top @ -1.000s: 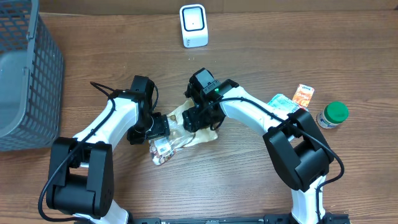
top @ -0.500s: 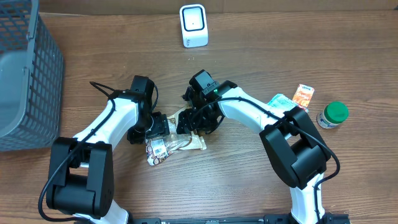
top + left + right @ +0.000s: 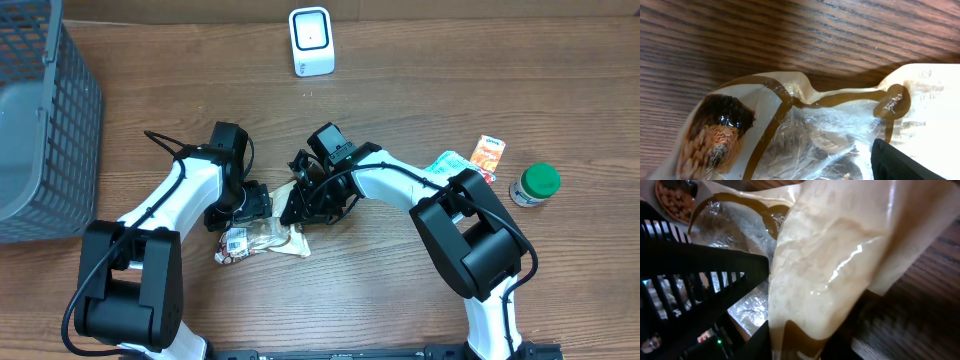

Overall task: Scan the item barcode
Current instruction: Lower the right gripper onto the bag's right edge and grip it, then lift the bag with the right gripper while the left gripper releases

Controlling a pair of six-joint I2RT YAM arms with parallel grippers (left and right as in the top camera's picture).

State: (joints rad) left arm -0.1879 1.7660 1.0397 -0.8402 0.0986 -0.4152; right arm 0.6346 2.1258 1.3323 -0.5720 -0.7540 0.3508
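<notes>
Cream plastic pouch (image 3: 265, 238), brown trim, clear window, crumpled, one only, middle of table (image 3: 400, 310), left gripper (image 3: 248, 205) spread wide over its left end, right gripper (image 3: 303, 203) at its right end, grip unclear, one white scanner (image 3: 311, 41) at far edge

Grey mesh basket (image 3: 40, 120) sitting at the far left of the wooden table (image 3: 420, 60), green-capped jar (image 3: 536, 185) standing at right, orange packet (image 3: 489, 152) lying just beside a pale green packet (image 3: 453, 164)
</notes>
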